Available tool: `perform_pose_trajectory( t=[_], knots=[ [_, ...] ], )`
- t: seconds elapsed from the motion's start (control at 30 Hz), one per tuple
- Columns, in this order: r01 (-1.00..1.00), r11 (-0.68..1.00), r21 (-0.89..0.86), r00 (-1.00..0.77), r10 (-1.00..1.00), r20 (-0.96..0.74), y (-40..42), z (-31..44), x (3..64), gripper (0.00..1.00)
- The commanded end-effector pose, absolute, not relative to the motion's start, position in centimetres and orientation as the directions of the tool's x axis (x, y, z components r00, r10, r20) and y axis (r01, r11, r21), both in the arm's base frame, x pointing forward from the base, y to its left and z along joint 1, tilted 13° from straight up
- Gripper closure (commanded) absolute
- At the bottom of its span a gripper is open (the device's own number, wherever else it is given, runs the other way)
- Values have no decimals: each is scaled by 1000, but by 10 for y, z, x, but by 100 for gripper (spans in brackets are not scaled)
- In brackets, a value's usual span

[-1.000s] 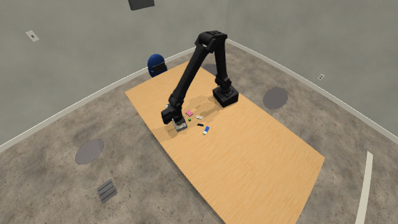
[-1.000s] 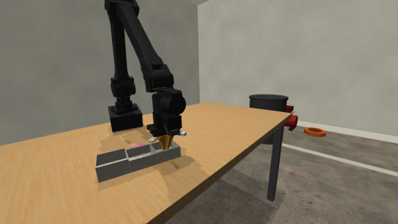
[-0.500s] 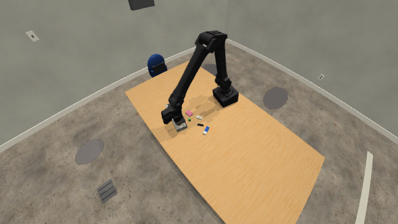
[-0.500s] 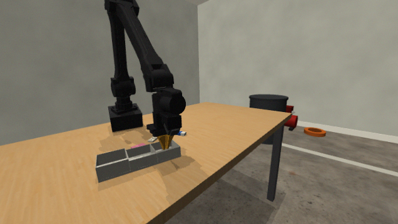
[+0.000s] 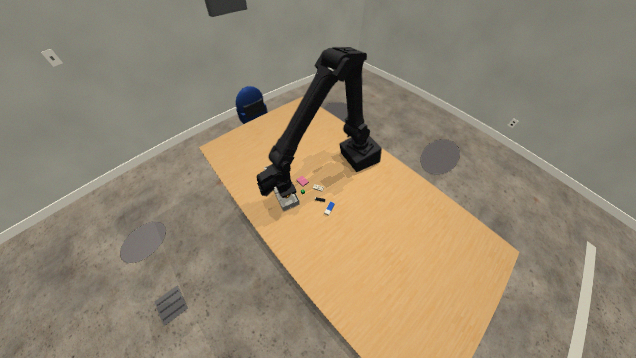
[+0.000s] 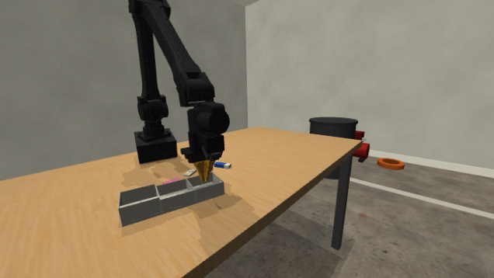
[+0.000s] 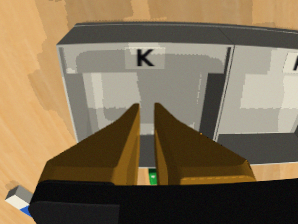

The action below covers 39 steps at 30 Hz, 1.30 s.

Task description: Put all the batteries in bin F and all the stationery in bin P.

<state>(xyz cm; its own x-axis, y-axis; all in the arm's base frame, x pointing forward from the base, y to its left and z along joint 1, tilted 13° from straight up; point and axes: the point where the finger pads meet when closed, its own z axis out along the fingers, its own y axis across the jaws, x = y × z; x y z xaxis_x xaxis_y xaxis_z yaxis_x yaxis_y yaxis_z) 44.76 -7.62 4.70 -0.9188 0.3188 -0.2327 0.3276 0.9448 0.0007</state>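
Starting at the left of the exterior view: noting a row of three grey bins joined end to end near the table edge; passing a pink pad and a small white item lying just behind the row; reaching the gripper, pointing straight down with its tips dipping into the rightmost compartment; ending at a blue-and-white piece on the wood just beyond.

Reading the wrist view the same way: seeing the K bin directly beneath; finding the gold fingers drawn almost together, leaving only a slit, and gripping nothing; glimpsing a green speck through that slit, probably a loose thing lying on the table; catching only the edge of a letter on the neighbouring bin, so not being able to say whether F or P.

Judging the step: picking up the next loose thing, all of which are lying outside the bins; doing it well by lifting straight up until clear of the walls, avoiding any nudge to the row; spreading the fingers before descending, not after; centring on one small piece, keeping off its neighbours; checking the bin letter before releasing, K being neither target.
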Motion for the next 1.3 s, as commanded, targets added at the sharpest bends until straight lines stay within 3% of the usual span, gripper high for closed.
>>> perform_pose_trajectory(
  t=[0.0,0.47,1.07,1.27],
  knots=[
    [326,945,16,-901,316,-296,-75,82,469,92],
    [329,944,17,-899,319,-300,-72,120,460,92],
    [331,944,19,-896,320,-309,-62,255,423,92],
    [332,943,0,-920,324,-220,-60,217,410,92]
  ],
)
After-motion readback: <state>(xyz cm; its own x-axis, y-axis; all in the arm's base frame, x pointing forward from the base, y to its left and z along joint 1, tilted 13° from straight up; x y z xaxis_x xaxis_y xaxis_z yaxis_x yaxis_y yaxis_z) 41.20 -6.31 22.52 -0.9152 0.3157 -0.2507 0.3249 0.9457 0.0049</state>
